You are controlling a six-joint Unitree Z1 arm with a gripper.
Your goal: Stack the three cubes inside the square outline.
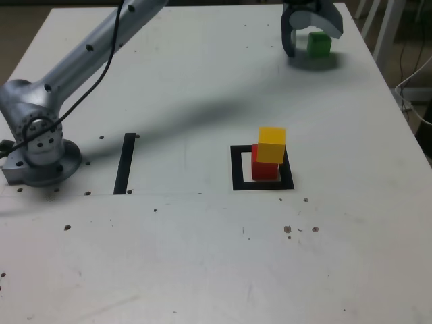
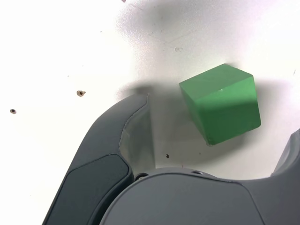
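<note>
Green cube [image 2: 221,103] between open gripper [image 2: 215,136]

The yellow cube [image 1: 272,145] is sitting on the red cube [image 1: 264,168], slightly askew, inside the black outline [image 1: 237,169]. The green cube [image 1: 319,44] is lying well apart at the table's far side, resting flat.

The square outline [image 1: 237,169] lies on the table [image 1: 202,256] and serves as the landmark. Inside it stands one cube [image 1: 264,169], and a second cube [image 1: 271,145] sits on top of that one, shifted a little toward the exterior view's right. Well behind the outline, near the table's far edge, lies a third cube [image 1: 319,44] [image 2: 221,103]. The straight strip [image 1: 125,163] lies to the exterior view's left of the outline, well apart. The arm's base [image 1: 40,152] stands further left than the strip.
</note>
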